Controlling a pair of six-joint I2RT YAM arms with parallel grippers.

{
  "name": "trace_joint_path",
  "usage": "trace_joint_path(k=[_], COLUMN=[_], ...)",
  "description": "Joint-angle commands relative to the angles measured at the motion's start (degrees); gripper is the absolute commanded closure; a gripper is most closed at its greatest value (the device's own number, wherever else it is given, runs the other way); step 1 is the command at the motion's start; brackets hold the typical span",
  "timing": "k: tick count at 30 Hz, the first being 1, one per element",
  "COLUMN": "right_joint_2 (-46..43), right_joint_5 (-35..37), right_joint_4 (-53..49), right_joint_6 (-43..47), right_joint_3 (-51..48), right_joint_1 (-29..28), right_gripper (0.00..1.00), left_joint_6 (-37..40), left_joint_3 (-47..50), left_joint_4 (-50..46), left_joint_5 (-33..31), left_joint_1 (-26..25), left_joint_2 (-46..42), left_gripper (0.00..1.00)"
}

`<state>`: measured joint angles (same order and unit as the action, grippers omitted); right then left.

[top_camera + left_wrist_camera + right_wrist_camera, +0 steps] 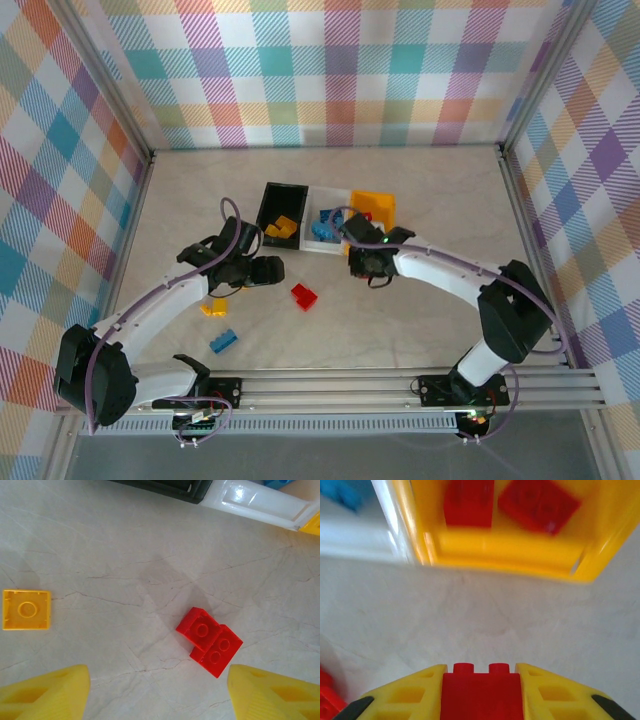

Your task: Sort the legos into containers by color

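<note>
Right wrist view: the right claw [480, 676] is clamped on a held red brick [480, 697]. Its two studs poke up between the yellow fingers, just short of the yellow bin [510, 555], where two red bricks [540, 504] already lie. The white bin [360, 530] stands against that bin's side. From above, the black bin [268, 195] completes the row at the far side of the bench [420, 320].

The left claw [157, 672] hangs with its fingers wide apart over two loose red bricks [210, 641], which rest on the bench nearer the right finger. A yellow brick [26, 610] lies well apart to the left, and a blue brick [223, 340] sits nearer the arm bases.

These bricks should be light, rigid and glossy, so a firm squeeze won't hurt them, but a corner grip could let one pop out. The loose red ones sit diagonal to the fingers and look stepped. I judge the best hold is across one brick's flat, parallel side walls, with the wrist turned to square up first
</note>
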<state>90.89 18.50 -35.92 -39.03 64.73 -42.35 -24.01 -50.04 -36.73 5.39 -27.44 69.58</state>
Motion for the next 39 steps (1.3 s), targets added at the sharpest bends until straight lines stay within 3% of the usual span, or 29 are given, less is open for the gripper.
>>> trace_joint_path(k=[1, 8, 17, 21, 27, 29, 33, 39], right_joint_2=[0.02, 10.01, 19.66, 17.38, 8.1, 3.94, -3.51, -7.27], right_joint_5=[0.52, -4.21, -7.78, -8.84, -11.5, -15.0, -23.33, -24.37], right_joint_4=[-1.11, 2.25, 3.85, 5.83, 6.95, 7.62, 8.52, 9.52], right_joint_6=[7.0, 13.83, 17.04, 18.45, 20.81, 21.95, 26.55, 27.8], right_joint_3=[4.84, 14.77, 22.44, 20.54, 15.03, 11.83, 3.49, -6.9], right_joint_1=[5.38, 12.97, 15.16, 15.19, 14.86, 13.88, 8.14, -4.01], right_gripper=[0.68, 0.67, 0.61, 0.43, 0.39, 0.37, 0.19, 0.04], left_joint_6=[-1.08, -3.55, -4.61, -4.86, -5.56, -6.01, -6.58, -7.55], left_joint_3=[1.19, 2.73, 2.27, 2.24, 1.6, 1.47, 0.7, 0.39], left_joint_4=[1.21, 3.05, 2.06, 1.84, 2.93, 3.41, 2.86, 1.15], left_joint_5=[1.42, 0.1, -1.07, -1.52, -1.34, -1.9, -4.59, -8.22], left_joint_1=[-0.55, -5.27, -6.9, -6.88, -6.92, -6.92, -6.6, -4.64], left_joint_2=[0.17, 2.01, 2.49, 2.49, 3.72, 3.61, 2.74, 0.41], left_gripper=[0.27, 0.27, 0.27, 0.27, 0.27, 0.27, 0.27, 0.22])
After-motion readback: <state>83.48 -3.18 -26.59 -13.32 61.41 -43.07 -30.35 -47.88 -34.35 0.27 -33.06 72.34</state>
